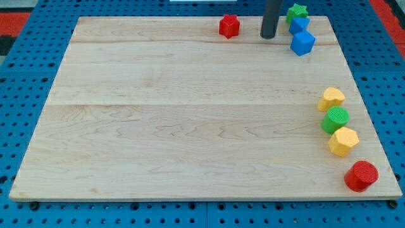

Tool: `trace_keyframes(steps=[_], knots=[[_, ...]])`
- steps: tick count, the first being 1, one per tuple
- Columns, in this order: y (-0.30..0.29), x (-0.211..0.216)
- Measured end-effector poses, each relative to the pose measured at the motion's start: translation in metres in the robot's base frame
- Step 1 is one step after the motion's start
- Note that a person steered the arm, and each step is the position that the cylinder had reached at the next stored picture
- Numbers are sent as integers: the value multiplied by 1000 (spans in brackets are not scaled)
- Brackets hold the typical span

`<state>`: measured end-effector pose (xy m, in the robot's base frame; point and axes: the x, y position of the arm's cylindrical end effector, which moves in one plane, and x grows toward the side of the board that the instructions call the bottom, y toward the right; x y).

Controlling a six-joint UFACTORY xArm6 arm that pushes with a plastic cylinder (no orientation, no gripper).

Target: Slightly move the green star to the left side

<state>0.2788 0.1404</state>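
Near the board's top-right corner, my tip [268,36] stood left of the green star [297,11], touching nothing. A leftward push likely needed the star's right side first.

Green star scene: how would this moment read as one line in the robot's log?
goal: nudge green star left | my tip: left of star, not touching | blue blocks below star | red star left of tip

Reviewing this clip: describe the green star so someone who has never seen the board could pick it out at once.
Go to the wooden board's top right corner in the view. Three blocks cluster there, just right of my tip: the green star sits topmost, with two blue blocks directly below it. It is the cluster's only green piece; the other green block, down the right edge, is round.
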Motion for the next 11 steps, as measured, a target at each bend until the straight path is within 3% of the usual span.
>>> trace_keyframes(steps=[1, 3, 5, 6, 7, 9, 11], knots=[[28, 43], [144, 56], [194, -41], [191, -87], [185, -88], [99, -87], [97, -87]])
